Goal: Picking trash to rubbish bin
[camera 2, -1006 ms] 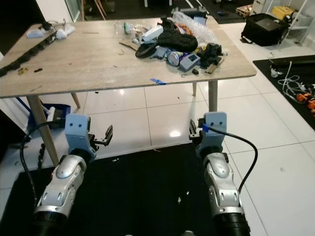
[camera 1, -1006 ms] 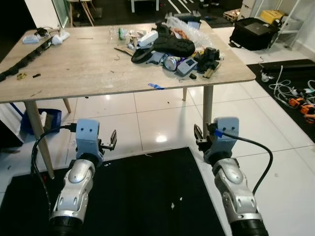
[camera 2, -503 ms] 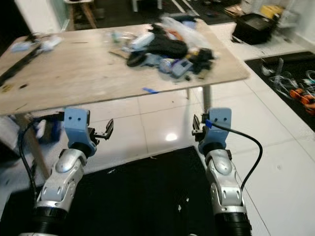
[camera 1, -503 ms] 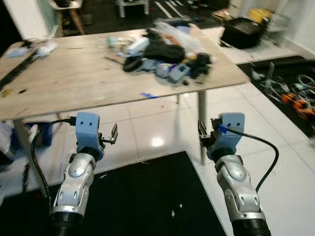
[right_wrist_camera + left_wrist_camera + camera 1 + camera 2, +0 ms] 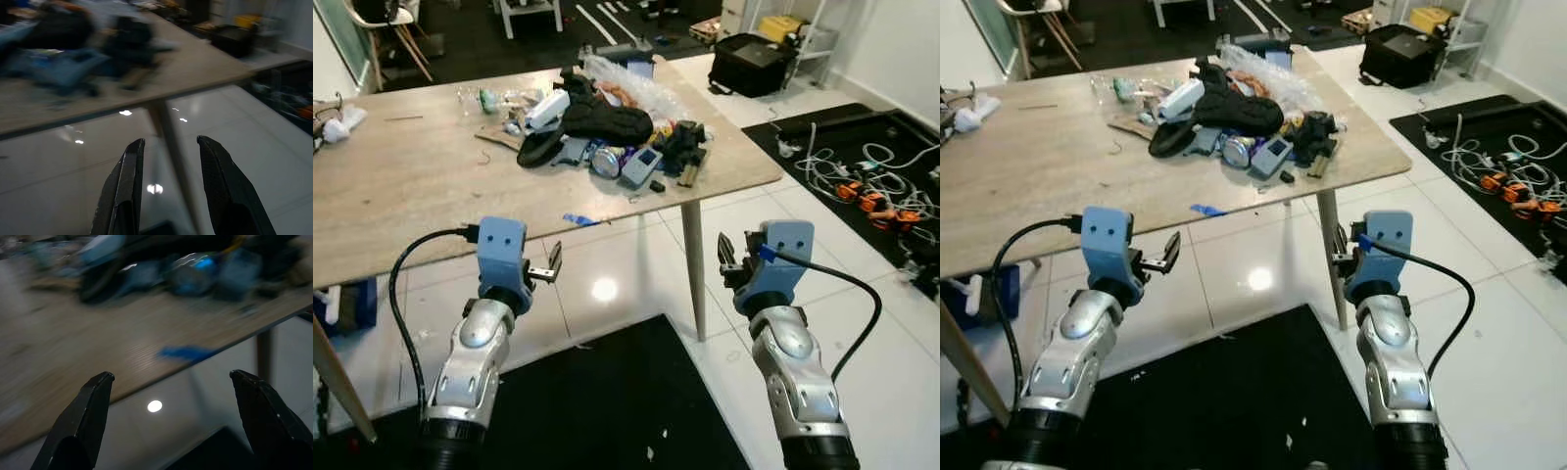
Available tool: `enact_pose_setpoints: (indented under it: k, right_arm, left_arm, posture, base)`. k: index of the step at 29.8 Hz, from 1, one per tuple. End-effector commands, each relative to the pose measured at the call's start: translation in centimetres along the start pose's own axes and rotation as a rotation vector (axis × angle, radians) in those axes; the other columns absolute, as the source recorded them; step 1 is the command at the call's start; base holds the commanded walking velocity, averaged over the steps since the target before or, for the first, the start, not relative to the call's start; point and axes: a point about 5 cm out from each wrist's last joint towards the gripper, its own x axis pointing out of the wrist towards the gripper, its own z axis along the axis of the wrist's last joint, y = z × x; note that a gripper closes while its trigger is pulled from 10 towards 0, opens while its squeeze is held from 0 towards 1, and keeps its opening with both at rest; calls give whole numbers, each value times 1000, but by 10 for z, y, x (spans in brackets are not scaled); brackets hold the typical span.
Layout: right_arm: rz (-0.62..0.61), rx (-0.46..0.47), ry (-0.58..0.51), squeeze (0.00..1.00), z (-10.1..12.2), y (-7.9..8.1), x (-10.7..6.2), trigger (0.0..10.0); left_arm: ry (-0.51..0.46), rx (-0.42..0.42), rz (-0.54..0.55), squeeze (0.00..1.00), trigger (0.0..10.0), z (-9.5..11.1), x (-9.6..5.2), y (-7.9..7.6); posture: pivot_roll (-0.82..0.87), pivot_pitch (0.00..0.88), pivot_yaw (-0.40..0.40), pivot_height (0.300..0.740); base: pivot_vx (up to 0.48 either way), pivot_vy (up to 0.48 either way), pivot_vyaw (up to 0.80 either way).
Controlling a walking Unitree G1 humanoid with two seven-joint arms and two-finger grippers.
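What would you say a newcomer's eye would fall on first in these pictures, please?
Most likely the heap of clutter piled at the far right end of the wooden table, with a black bag-like item on top and clear plastic behind it. Next come the left gripper and the right gripper, both open and empty, held in front of the table's near edge above the white tiled floor.

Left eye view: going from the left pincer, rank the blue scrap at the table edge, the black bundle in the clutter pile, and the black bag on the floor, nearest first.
From the left pincer:
1. Blue scrap, at the table's near edge, just beyond the pincer.
2. Black bundle, mid-table atop the pile, further back.
3. Black bag, on the floor past the table's far right corner.
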Motion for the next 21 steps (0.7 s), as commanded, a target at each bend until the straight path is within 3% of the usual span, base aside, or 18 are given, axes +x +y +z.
enact_pose_setpoints:
  k: [1, 21]
  right_arm:
    - [-20, -2, 9, 0, -2, -5, -3, 10000]
    - [-12, -19, -7, 0, 5, -7, -4, 10000]
  left_arm:
    - [0, 9, -16, 0, 10000, 2, -2, -2]
    - [-29, -18, -37, 0, 10000, 12, -2, -10]
  posture:
    - [-1, 120, 55, 740]
    - [-7, 125, 49, 740]
  base:
    - [322, 0, 0]
    - [323, 0, 0]
